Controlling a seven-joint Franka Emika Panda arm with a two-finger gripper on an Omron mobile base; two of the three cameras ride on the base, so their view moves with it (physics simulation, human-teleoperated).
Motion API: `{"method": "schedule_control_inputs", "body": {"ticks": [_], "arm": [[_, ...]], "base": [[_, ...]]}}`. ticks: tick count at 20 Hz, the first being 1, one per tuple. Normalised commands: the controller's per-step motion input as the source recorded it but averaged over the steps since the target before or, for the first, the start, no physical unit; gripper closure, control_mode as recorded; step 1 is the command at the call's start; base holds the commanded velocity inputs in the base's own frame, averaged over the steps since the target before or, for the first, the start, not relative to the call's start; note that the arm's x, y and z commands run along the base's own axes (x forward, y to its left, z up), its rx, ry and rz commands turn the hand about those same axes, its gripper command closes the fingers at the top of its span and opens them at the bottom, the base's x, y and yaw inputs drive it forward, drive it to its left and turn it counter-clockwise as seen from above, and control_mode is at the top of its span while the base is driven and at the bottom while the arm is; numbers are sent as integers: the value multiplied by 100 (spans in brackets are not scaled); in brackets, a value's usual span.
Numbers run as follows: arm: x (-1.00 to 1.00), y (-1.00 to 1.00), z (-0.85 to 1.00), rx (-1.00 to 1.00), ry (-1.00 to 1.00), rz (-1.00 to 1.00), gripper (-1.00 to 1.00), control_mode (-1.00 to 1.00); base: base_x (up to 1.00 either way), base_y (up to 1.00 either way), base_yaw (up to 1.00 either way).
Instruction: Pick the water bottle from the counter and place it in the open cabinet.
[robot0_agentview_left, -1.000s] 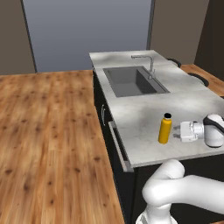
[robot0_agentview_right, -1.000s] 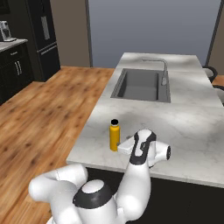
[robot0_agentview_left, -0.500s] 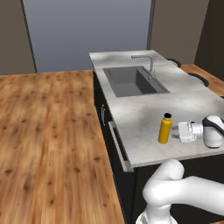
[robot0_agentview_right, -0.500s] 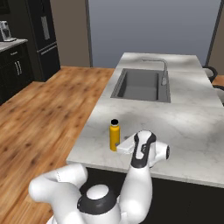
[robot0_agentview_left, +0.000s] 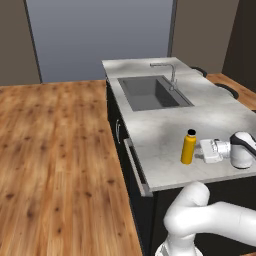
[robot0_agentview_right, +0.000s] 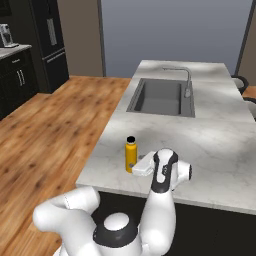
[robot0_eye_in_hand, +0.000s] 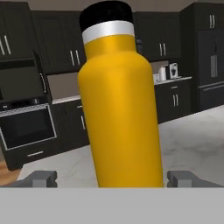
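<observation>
While the jaws stand open, their two grey fingertips (robot0_eye_in_hand: 40, 178) low at 7 and 5 o'clock in the hand view with the water bottle (robot0_eye_in_hand: 119, 100) between them but nearer the right one, nothing yet grips. In that view I cannot tell whether either tip touches the bottle's wall; they look just apart from it.

Trouble could start in three ways, as I judge it. If the hand (robot0_agentview_left: 210, 150) pushes further forward before closing, its palm may knock the upright bottle over, since it is tall for its base and stands free on the bench (robot0_agentview_left: 165, 135). If the tips close low, near the base as they sit now, the bottle may swing or tilt in the grip once lifted. If the wall is as smooth as it looks, it could slide down through a light pinch.

The bottle is a yellow-orange cylinder with a rounded shoulder, a short pale neck band and a black screw cap, glossy and unmarked. It stands upright near the bench's front edge, at 6 o'clock from the grey sink (robot0_agentview_left: 154, 92) and chrome tap (robot0_agentview_left: 171, 76) and well apart from both, with the hand just beside it at 3 o'clock in the left base view.
</observation>
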Motion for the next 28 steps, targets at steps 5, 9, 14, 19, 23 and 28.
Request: {"method": "schedule_control_inputs", "body": {"ticks": [5, 9, 14, 19, 23, 28], "arm": [[0, 9, 0, 3, 0, 8, -100, -100], [3, 5, 0, 3, 0, 7, -100, -100], [3, 2, 0, 4, 0, 6, -100, -100], [11, 0, 0, 4, 0, 5, -100, -100], [28, 0, 0, 6, 0, 1, -100, -100], [23, 0, 0, 6, 0, 0, -100, -100]], "base": [[0, 0, 0], [0, 0, 0], [0, 0, 0], [0, 0, 0], [0, 0, 0], [0, 0, 0]]}}
